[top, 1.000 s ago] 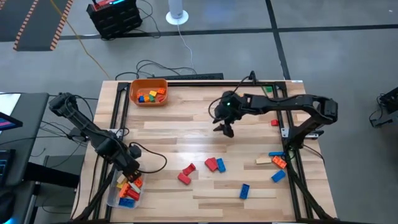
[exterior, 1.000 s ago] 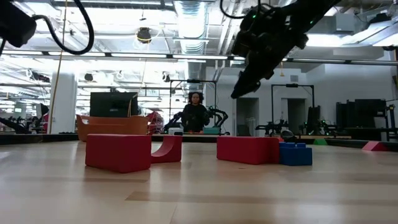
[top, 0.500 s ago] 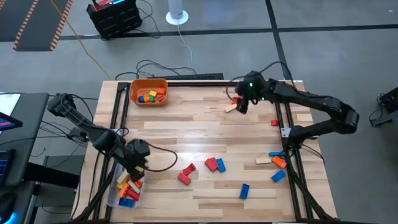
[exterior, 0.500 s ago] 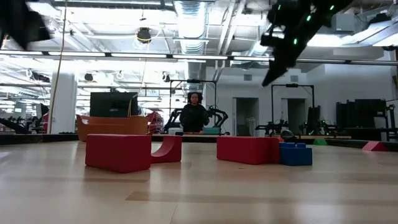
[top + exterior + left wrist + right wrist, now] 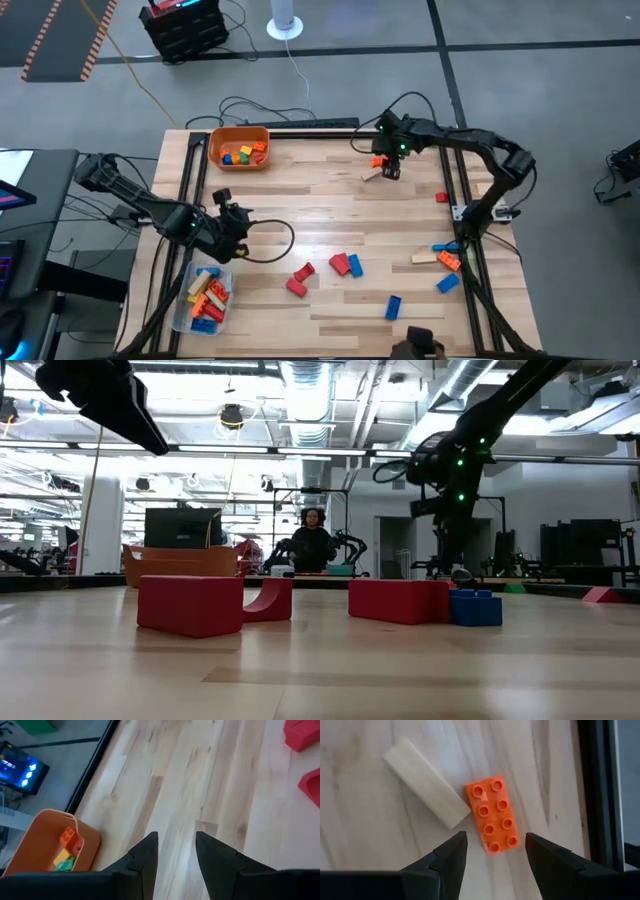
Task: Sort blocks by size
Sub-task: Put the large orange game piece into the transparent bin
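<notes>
Loose blocks lie on the wooden table: red ones (image 5: 303,271), a blue one (image 5: 393,307), and a cluster near the right edge (image 5: 444,262). At the far right, an orange eight-stud brick (image 5: 492,815) lies flat beside a long tan block (image 5: 427,790). My right gripper (image 5: 495,855) hangs open just above them, its fingers on either side of the orange brick's near end, touching nothing. My left gripper (image 5: 235,222) (image 5: 176,847) is open and empty, above bare table next to the clear tub (image 5: 205,297) of blocks.
An orange bin (image 5: 240,148) with a few blocks stands at the far left. A black frame rail (image 5: 597,790) runs close beside the orange brick. In the low view, red blocks (image 5: 190,603) and a blue one (image 5: 474,607) stand in the foreground. A person (image 5: 313,545) stands far behind the table.
My right gripper has swung from the table's middle toward the far right and come down over the orange and tan blocks, tipping to point more steeply down. My left gripper has risen from over the clear tub, moved toward the far edge and rolled about.
</notes>
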